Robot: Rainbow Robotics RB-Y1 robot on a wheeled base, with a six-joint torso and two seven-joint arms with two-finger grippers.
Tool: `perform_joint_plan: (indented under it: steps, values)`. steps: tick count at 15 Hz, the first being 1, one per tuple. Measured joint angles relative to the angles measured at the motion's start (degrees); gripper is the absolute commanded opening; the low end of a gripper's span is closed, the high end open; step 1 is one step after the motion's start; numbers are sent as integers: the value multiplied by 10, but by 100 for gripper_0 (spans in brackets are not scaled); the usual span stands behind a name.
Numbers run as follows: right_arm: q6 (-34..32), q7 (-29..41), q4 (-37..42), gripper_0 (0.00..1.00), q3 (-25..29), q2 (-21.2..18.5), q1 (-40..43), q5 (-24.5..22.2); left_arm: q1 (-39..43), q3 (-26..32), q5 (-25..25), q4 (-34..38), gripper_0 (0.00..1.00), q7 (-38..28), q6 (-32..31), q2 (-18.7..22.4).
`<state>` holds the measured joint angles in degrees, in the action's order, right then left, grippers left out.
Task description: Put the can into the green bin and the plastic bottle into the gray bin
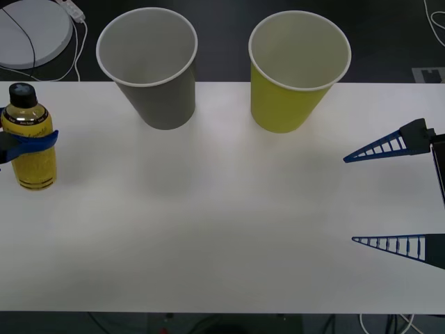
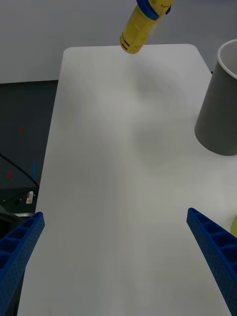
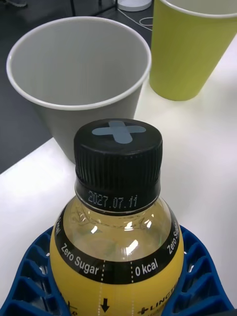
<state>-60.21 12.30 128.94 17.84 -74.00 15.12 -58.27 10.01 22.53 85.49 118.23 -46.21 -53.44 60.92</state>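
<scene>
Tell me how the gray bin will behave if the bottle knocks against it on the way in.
The gray bin is probably light: it looks like an empty paper cup, so a knock may shove it. Its base is narrower than its rim, so it could tip. The plastic bottle, gripped by the left hand, looks full of liquid, so likely heavier than the bin.

"What kind of room is this?"

"A lab or test room, I think. There's a plain white table point(image 1: 208, 229) on a dark floor point(image 1: 222, 42)."

"What else?"

"White cables point(image 1: 76, 49) trail on the floor past a round white base point(image 1: 31, 31), and blue robot fingers point(image 1: 389, 146) reach over the table."
</scene>
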Motion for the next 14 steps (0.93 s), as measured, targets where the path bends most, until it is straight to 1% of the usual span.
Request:
perform_joint_plan:
  steps: [4,8,12,14]
  values:
    - [0,0,0,100,0,0,0,0,-78,-45,-1,-56,0,-4,-5,29]
    - [0,0,0,100,0,0,0,0,-162,-63,6,-108,0,-10,-79,50]
    - [0,0,0,100,0,0,0,0,-249,-141,6,-164,0,-21,-85,91]
    - [0,0,0,100,0,0,0,0,-292,-175,1,-186,0,-24,-87,104]
